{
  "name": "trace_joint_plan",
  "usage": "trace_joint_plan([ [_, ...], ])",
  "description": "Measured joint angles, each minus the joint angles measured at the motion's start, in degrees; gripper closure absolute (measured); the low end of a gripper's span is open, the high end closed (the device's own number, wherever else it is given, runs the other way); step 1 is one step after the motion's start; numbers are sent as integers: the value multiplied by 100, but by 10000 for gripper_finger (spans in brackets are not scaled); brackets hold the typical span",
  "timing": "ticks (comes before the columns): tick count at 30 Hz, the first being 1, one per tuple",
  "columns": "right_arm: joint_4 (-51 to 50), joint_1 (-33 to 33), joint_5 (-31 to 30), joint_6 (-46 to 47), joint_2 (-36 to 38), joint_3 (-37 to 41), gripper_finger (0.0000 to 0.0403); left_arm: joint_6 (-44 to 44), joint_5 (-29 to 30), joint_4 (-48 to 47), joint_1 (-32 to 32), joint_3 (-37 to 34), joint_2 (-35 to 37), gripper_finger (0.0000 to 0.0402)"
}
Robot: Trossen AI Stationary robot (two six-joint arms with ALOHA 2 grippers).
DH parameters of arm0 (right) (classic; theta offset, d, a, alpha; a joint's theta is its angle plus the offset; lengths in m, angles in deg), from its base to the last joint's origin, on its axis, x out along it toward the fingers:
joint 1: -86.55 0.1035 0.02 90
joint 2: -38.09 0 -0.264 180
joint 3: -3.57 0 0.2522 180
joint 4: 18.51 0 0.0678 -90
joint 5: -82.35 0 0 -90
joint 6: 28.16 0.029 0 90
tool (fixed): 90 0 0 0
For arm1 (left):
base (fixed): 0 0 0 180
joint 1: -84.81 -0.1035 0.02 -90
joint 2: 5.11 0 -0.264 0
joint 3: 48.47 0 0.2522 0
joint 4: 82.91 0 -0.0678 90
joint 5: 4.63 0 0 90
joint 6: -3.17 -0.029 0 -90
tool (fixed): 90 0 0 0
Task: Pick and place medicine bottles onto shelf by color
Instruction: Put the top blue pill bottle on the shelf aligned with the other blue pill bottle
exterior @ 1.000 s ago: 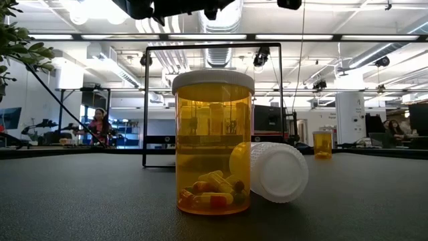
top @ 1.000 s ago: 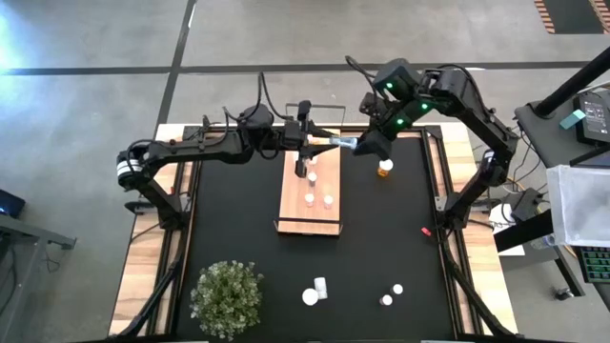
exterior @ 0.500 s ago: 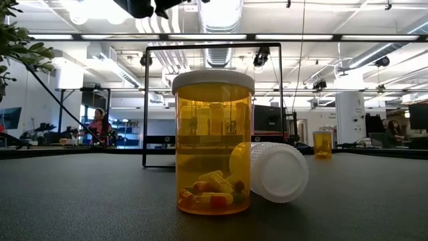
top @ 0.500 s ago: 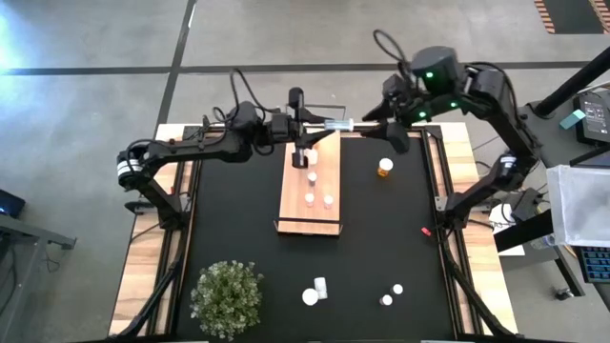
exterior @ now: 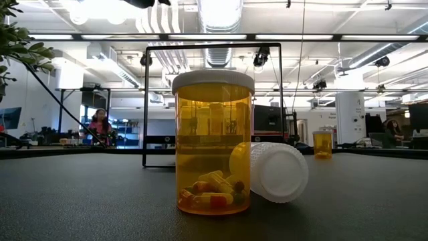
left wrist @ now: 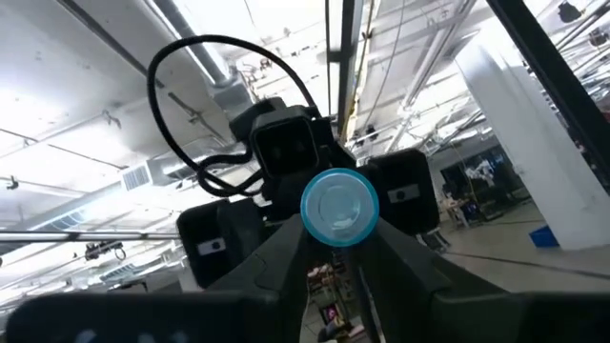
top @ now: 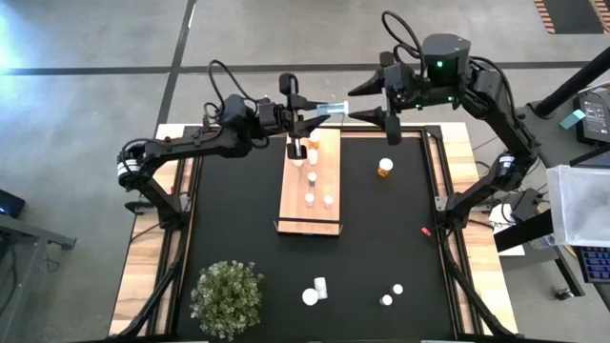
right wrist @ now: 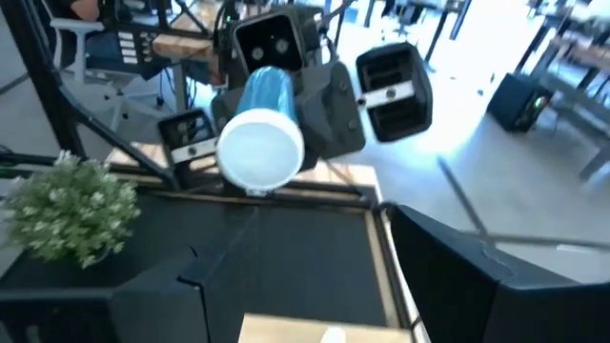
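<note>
A: On shelf (top: 310, 186): about 6 bottles, both halves. Loose on counter (top: 238, 229): orange bottle (top: 385, 168) beside shelf, 4 more at near edge.

B: Pale blue bottle (top: 332, 108): clamped in left gripper (top: 315, 116) fingers, aloft over shelf's far end. Right gripper (top: 367, 100): fingers apart, empty, just beside. Roughly half left.

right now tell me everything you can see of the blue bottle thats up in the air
The blue bottle is a small, pale, see-through plastic cylinder with a white cap. It lies sideways in the air above the far end of the shelf, clamped at one end by the left gripper. The right gripper stands open beside it, apart.
</note>
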Motion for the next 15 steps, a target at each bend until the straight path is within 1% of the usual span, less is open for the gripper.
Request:
trace_joint_plan([
  [6, 516, 0, 157, -46, -89, 0, 170, -4, 0, -24, 0, 2, 0, 320],
  [8, 572, 5, 175, -44, -93, 0, 170, -5, 6, -26, -4, 2, 0, 320],
  [12, 698, 39, 306, 64, -93, 0, 172, -43, 236, -50, -4, 2, 0, 320],
  [15, 703, 66, 311, 148, -93, 0, 172, -45, 243, -50, -4, 2, 0, 320],
])
